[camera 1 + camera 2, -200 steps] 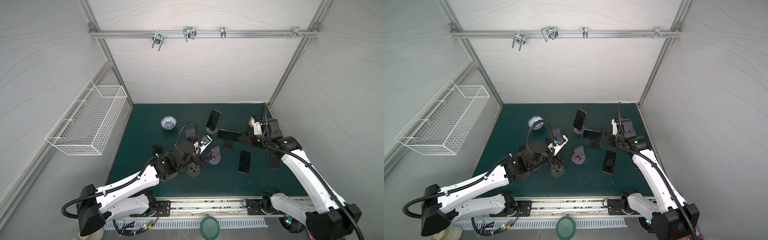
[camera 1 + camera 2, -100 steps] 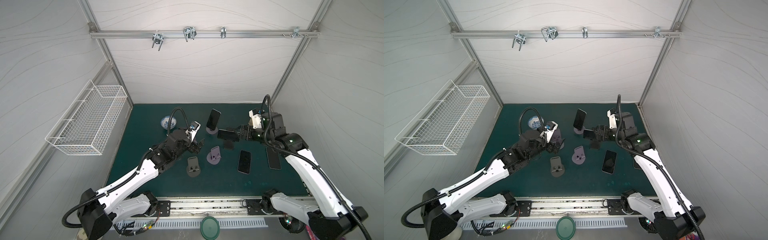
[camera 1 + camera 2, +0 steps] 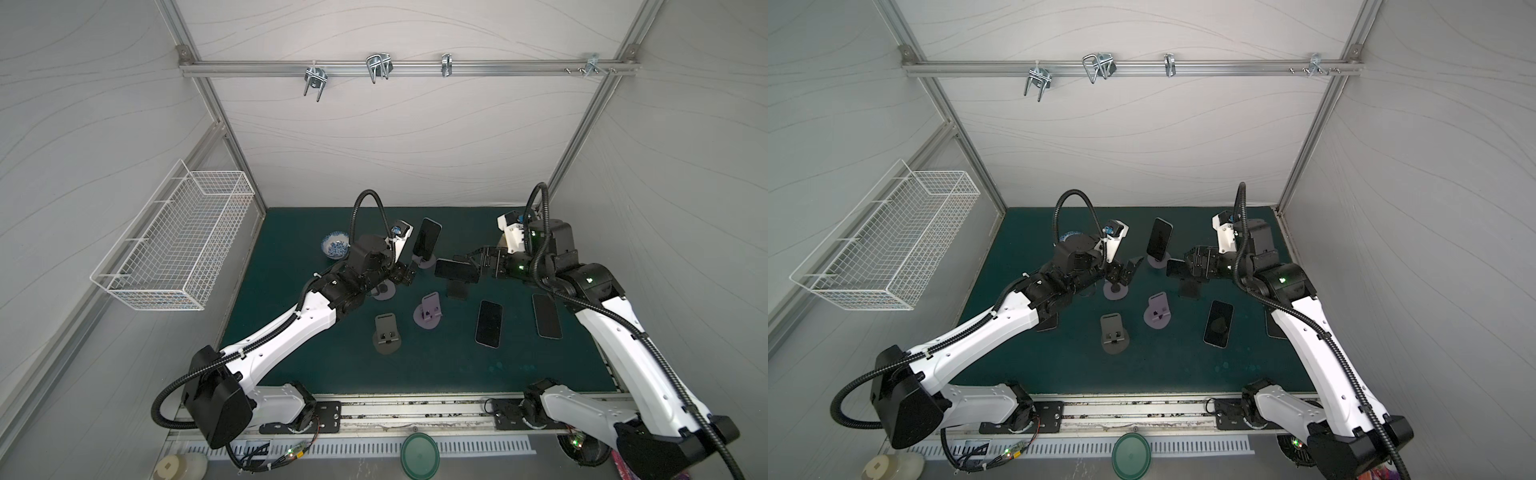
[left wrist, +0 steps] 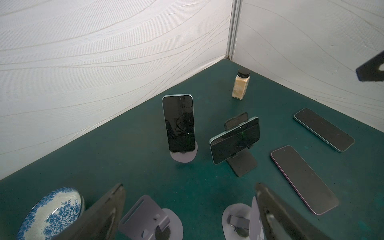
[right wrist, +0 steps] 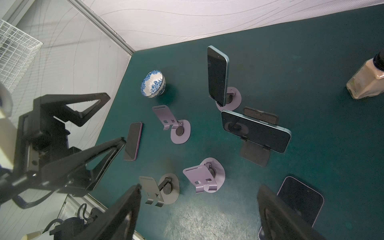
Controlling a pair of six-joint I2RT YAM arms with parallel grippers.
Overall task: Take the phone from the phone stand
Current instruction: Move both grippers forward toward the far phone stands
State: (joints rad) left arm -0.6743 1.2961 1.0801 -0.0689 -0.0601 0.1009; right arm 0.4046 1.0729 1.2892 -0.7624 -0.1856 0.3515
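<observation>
In both top views the right gripper hangs over the teal mat, jaws spread, nothing between them. The landscape phone shows just past its fingertips, seated crosswise on the black stand; whether a finger touches it cannot be told from above. The left gripper, also wide apart and empty, hovers above one of the empty lilac stands. Just beyond its tips the upright phone leans on its round lilac base.

In the left wrist view that gripper's fingers stand wide, with the empty lilac stands close beneath them and a blue-and-white bowl beside one finger. The upright phone stands ahead, well clear. The landscape phone sits beside it on the black stand, with a spice jar farther off, near the corner.

In the right wrist view the right gripper's fingers are spread and bare. The landscape phone rests ahead of them, apart, on the black stand. The upright phone is farther ahead. The left gripper gapes off to one side, by a purple-edged phone lying flat.
</observation>
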